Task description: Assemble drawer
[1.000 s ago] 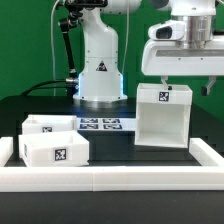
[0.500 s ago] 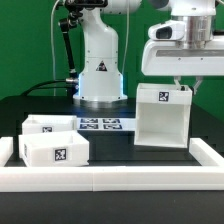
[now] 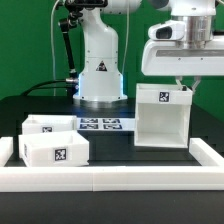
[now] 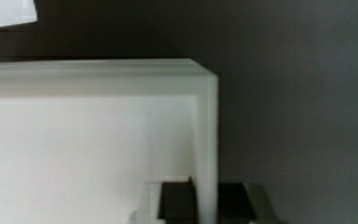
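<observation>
The drawer's tall white housing stands upright on the black table at the exterior view's right, with a marker tag on its top front. My gripper is at its top right edge. In the wrist view the gripper has a dark finger on each side of the housing's thin side wall, and both pads sit against it. Two shallow white trays lie at the left, one in front and one behind it.
The marker board lies flat between the trays and the housing. The arm's white base stands behind it. A low white rail borders the table's front and sides.
The gripper closed on the housing's top right edge within the last second, without moving up, down or sideways. The housing and the trays have not moved.
</observation>
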Action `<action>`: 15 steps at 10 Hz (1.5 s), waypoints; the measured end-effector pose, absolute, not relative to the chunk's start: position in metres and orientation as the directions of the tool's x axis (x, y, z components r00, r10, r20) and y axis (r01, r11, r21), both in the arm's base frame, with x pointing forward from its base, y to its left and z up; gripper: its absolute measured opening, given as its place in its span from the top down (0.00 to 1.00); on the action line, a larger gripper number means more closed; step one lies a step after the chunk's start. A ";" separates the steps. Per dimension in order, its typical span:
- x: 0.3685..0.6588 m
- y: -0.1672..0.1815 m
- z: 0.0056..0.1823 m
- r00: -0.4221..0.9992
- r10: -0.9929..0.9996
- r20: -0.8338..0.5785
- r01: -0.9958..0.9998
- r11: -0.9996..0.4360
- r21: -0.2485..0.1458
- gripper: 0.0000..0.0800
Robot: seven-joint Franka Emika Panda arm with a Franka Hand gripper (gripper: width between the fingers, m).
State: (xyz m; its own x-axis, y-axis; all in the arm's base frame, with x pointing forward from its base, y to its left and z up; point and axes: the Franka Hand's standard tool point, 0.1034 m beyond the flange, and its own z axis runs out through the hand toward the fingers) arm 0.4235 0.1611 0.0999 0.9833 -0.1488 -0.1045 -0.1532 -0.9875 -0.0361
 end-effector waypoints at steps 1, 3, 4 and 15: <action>0.424 0.161 0.100 0.983 -0.149 -0.104 -0.153 -0.988 -0.036 0.95; 0.424 0.160 0.100 0.984 -0.146 -0.104 -0.150 -0.988 -0.037 0.95; 0.431 0.151 0.100 0.990 -0.098 -0.099 -0.103 -0.994 -0.044 0.95; 0.552 0.118 0.101 0.990 -0.144 0.000 -0.144 -0.986 -0.088 0.95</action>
